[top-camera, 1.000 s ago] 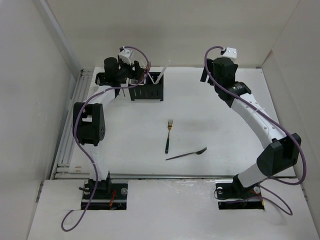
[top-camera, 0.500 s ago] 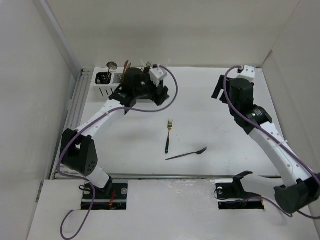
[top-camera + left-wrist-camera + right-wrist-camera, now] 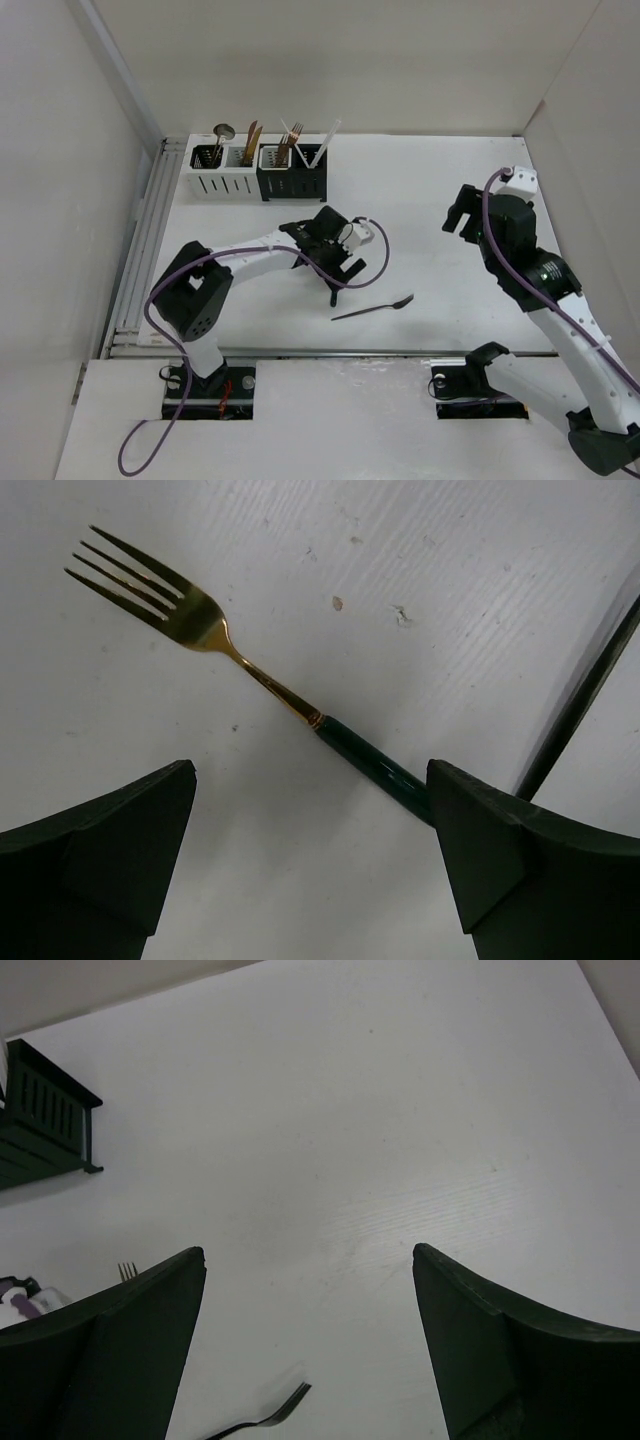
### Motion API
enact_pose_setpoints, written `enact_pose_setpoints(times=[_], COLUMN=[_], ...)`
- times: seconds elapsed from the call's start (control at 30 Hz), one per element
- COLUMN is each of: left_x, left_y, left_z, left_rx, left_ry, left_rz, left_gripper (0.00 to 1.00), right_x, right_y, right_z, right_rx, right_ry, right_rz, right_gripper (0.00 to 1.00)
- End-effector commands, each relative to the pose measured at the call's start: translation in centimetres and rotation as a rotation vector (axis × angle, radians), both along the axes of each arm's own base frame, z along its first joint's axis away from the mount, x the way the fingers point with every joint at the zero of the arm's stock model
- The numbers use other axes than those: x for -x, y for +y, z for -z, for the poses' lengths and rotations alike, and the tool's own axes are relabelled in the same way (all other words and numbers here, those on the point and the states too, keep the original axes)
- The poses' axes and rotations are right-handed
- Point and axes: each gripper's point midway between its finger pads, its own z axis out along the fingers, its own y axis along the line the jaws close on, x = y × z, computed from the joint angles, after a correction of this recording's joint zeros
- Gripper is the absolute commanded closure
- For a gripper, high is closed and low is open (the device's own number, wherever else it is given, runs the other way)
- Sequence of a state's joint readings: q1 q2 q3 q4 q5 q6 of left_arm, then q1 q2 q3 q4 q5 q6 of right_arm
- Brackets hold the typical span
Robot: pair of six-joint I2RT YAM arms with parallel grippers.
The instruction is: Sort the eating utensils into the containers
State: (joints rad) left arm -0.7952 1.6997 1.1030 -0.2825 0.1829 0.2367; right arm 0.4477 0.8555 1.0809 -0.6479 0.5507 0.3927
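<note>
A fork with a gold head (image 3: pixel 150 585) and dark green handle (image 3: pixel 370 760) lies flat on the white table. My left gripper (image 3: pixel 310 780) hangs open just above it, and the handle runs under the right finger (image 3: pixel 500 870). From above, the left gripper (image 3: pixel 338 268) hides most of that fork; only the handle tip (image 3: pixel 334 298) shows. A dark fork (image 3: pixel 373 308) lies just to the right, also in the right wrist view (image 3: pixel 265 1420). The containers (image 3: pixel 258 172), two white and two black, stand at the back left with several utensils upright in them. My right gripper (image 3: pixel 465 215) is open and holds nothing.
White walls close in the table at the back and on both sides. A metal rail (image 3: pixel 140 250) runs along the left edge. The black container's corner (image 3: pixel 45 1120) shows at the far left of the right wrist view.
My left arm swung from the containers down to the table's middle over the gold fork, and its jaws opened wide. My right arm drew back towards the near right.
</note>
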Motion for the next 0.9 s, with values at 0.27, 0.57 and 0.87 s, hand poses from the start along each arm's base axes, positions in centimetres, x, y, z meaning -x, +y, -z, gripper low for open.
enact_pose_setpoints(times=[0.27,0.57,0.87], left_x=[2.5,-0.6,-7.3], left_y=[2.0,0.8,-1.7], left_z=[4.7,5.3,-2.4], left_rx=[-0.130,-0.113,-0.019], left_ry=[0.182,0.207,-0.017], left_rz=[-0.102,-0.153,-0.038], left_gripper=[0.31,1.00,1.00], right_x=[1.9,1.3,-1.7], right_y=[-1.7,-1.7,-0.3], right_z=[-0.7,-0.7,-1.0], right_rx=[0.033,0.055,0.058], right_ry=[-0.014,-0.014,-0.055], right_rz=[0.038,0.043,0.036], right_gripper=[0.11,0.11,0.11])
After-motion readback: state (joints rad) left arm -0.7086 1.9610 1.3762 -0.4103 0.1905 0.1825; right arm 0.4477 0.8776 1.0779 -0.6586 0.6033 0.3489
